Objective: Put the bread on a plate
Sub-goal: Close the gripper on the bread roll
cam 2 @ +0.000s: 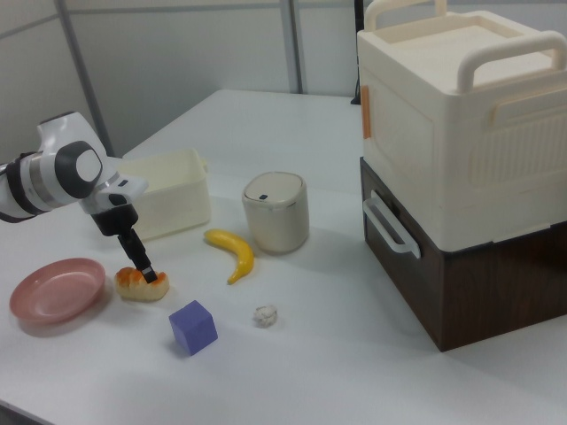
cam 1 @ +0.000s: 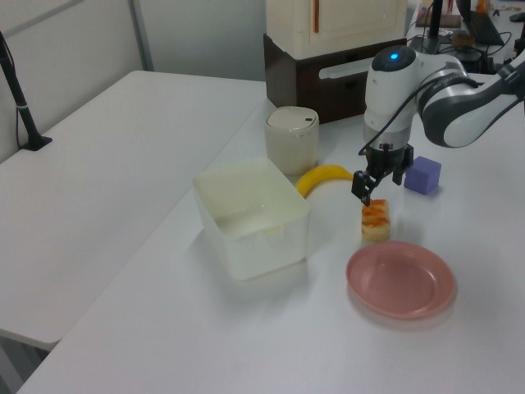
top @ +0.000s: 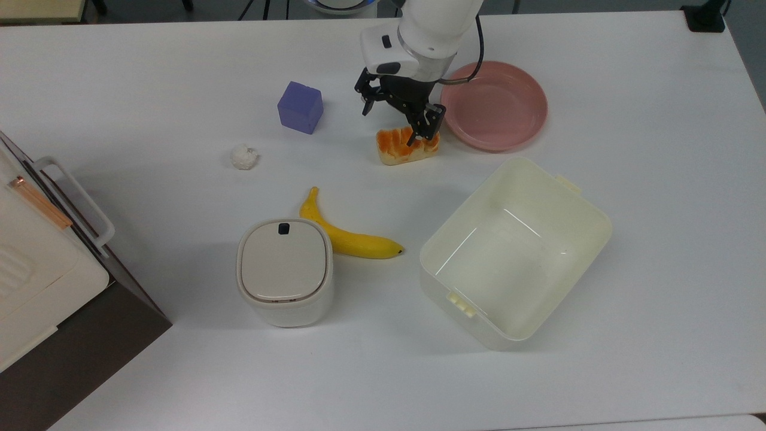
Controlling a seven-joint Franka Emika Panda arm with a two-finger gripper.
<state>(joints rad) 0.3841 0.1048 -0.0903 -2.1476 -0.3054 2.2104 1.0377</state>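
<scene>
Bread (top: 398, 149) partly behind open gripper (top: 389, 127), beside plate (top: 502, 108).

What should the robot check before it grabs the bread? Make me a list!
1. Gripper open: ok, fingers spread apart.
2. Gripper over the bread: ok, it hangs just above the loaf.
3. Fingers on both sides of the bread: cannot tell; one fingertip shows over the top crust.
4. Bread lying flat on the table: ok.
5. Pink plate has nothing on it: ok.
6. Way from bread to plate free: ok, plate sits right beside the loaf.
</scene>
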